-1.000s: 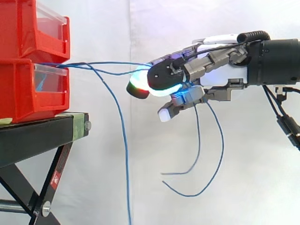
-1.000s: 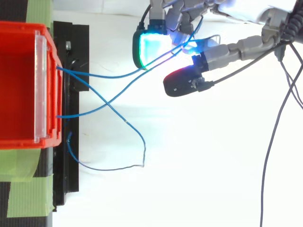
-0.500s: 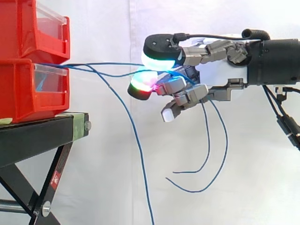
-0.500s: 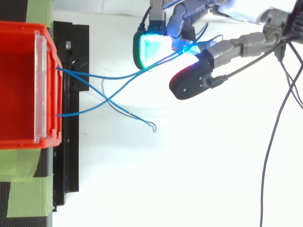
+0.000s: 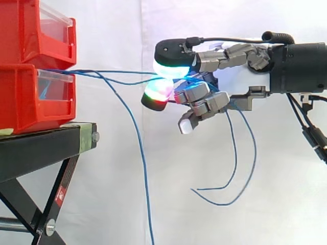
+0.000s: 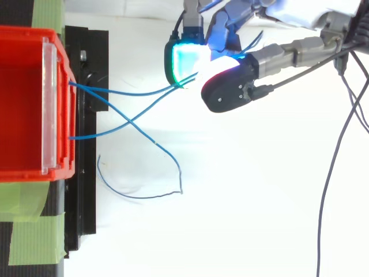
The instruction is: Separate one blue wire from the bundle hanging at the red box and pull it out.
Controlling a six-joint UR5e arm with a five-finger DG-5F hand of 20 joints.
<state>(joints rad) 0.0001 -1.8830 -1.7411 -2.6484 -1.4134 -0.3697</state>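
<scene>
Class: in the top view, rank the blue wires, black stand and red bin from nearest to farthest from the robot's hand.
1. Blue wires, pinched in the hand.
2. Black stand, toward the view's left.
3. Red bin, farthest left.

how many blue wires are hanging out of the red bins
3. One blue wire and a second run from the red bins to the hand, which pinches both; a third hangs loose from the bins. More may be hidden inside.
</scene>
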